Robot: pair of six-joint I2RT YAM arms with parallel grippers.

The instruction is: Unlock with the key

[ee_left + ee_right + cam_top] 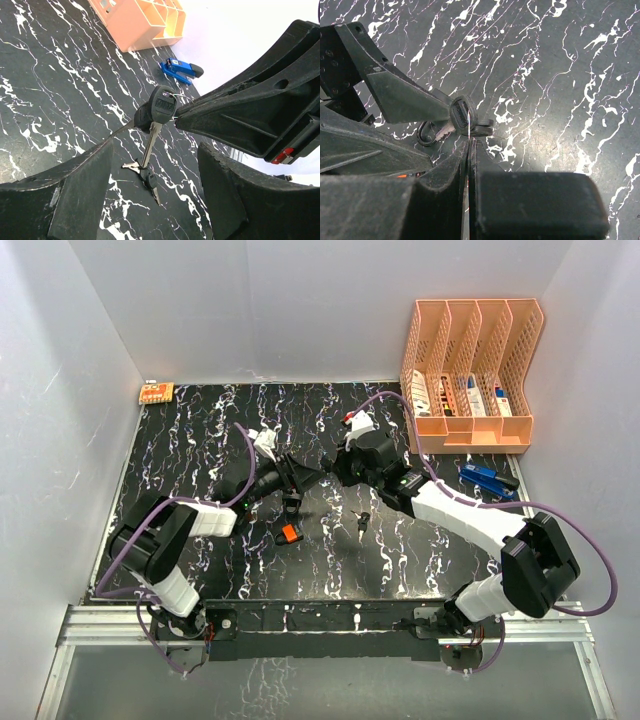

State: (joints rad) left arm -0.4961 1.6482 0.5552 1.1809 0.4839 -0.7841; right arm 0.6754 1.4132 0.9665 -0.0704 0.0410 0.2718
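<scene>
A black-headed key (161,105) hangs blade down from a thin ring. My right gripper (469,142) is shut on that ring, and the key head (460,114) sits just past its fingertips. Above the table's middle the right gripper (331,468) meets my left gripper (303,476) tip to tip. The left gripper (156,147) is open, its fingers (85,190) wide apart on either side of the line to the key, touching nothing. A small lock with an orange body (290,533) lies below on the black marbled table (200,440); its dark shackle (424,135) shows beside the key.
A second bunch of keys (361,520) (146,177) lies on the table. A peach file organiser (470,375) stands at the back right, with a blue stapler (487,480) in front of it. An orange card (157,393) lies in the back left corner.
</scene>
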